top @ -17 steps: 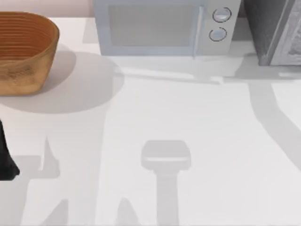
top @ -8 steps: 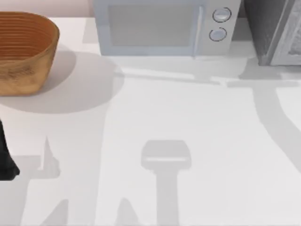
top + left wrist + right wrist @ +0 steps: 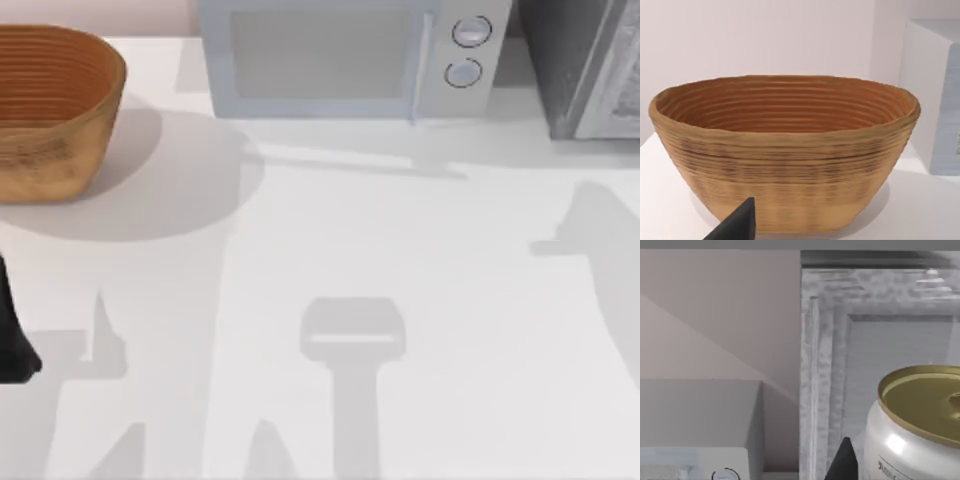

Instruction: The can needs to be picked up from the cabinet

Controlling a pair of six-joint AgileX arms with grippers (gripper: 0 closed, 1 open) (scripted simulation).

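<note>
Now the right arm's shadow on the table (image 3: 330, 230) has drawn back from the cabinet (image 3: 580, 70) — the can (image 3: 920, 430) seems lifted out, close beside a fingertip (image 3: 842, 460). If the claw truly holds it, I cannot tell.

In the right wrist view the can (image 3: 912, 425) is cut off by the frame edge, so 1 side and its lower body are lost and its label print is too small to read, while only 1 dark fingertip (image 3: 842, 462) shows beside it. In the top view the cabinet (image 3: 585, 65) runs off the right edge and the basket (image 3: 50, 110) off the left. The left arm (image 3: 12, 335) shows only as a dark sliver at the left edge.
</note>
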